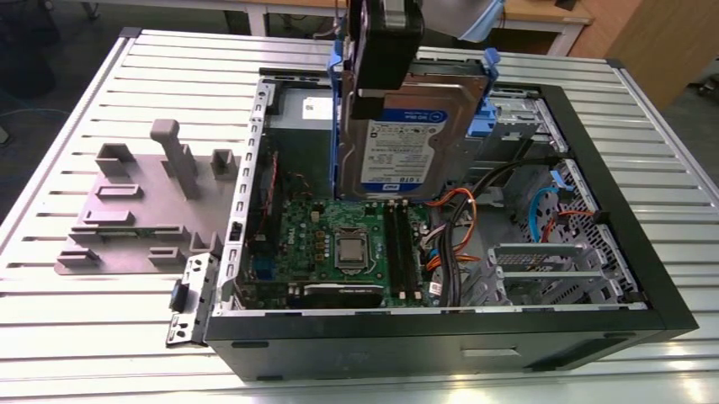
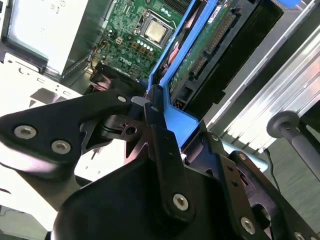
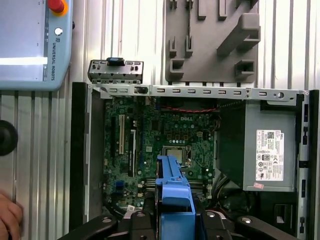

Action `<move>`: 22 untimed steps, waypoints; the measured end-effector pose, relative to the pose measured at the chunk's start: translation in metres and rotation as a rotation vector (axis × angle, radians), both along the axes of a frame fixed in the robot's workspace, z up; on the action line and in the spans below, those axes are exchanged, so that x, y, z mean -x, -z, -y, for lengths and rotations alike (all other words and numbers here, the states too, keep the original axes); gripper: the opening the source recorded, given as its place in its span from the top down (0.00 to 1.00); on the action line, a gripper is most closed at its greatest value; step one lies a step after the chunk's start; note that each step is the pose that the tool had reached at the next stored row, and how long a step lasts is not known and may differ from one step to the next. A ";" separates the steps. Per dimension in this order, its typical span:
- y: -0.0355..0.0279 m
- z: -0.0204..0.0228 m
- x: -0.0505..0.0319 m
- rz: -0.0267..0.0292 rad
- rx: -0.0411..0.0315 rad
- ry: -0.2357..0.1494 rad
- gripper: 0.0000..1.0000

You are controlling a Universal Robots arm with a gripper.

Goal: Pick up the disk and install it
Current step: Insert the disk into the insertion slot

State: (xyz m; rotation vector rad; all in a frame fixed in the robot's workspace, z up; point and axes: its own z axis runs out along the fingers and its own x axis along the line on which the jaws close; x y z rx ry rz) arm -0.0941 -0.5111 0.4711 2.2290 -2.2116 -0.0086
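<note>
**Pos.** Flat rectangular silver disk (image 1: 410, 139), w/ blue-and-white label and blue plastic side rails (image 1: 337, 109), hangs on edge, approx. vert., above the open black-and-grey computer case (image 1: 629, 278). It is over the far part of the green motherboard (image 1: 303, 227). It is not seated, and no contact w/ the case is visible.

**Grip.** The black pincer (image 1: 380, 88) is clamped on the disk's upper end. In the second wrist view the jaws close on a side rail (image 2: 175, 120).

**Risks (est.)**
- The grip acts on plastic rail, not the metal body. Rail flex could let the disk tilt or slip, and a drop would land on the motherboard near the CPU socket (image 1: 350, 252).
- The orange-and-blue cable bundle (image 1: 455, 223) lies below and near the disk's lower edge, so a snag or pinch is possible.
- Any tilt of the rails vs. the bay guides could jam the disk.
- A person's hand (image 3: 7, 215) is on the slatted aluminium tabletop (image 1: 90, 337) near the case, which is a pinch hazard.

**Arm pose.** The wrist points down over the case w/ the pincer approx. vert. The label face is turned toward the exterior camera.
</note>
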 end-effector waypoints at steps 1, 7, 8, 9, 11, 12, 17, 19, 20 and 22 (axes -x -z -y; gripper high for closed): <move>0.0001 0.0006 -0.0005 0.0000 0.0000 0.000 0.64; 0.0006 0.0034 -0.0063 -0.0001 0.0001 0.000 0.64; 0.0007 0.0037 -0.0076 -0.0002 0.0001 0.000 0.64; 0.0007 0.0040 -0.0090 -0.0002 0.0001 0.000 0.64; 0.0008 0.0045 -0.0119 -0.0003 0.0001 0.000 0.64; 0.0008 0.0047 -0.0133 -0.0004 0.0001 0.000 0.64; 0.0011 0.0059 -0.0201 -0.0008 -0.0001 0.000 0.64; 0.0012 0.0063 -0.0226 -0.0009 -0.0001 0.000 0.64; 0.0012 0.0065 -0.0237 -0.0010 -0.0001 0.000 0.64; 0.0012 0.0070 -0.0260 -0.0011 -0.0001 0.000 0.64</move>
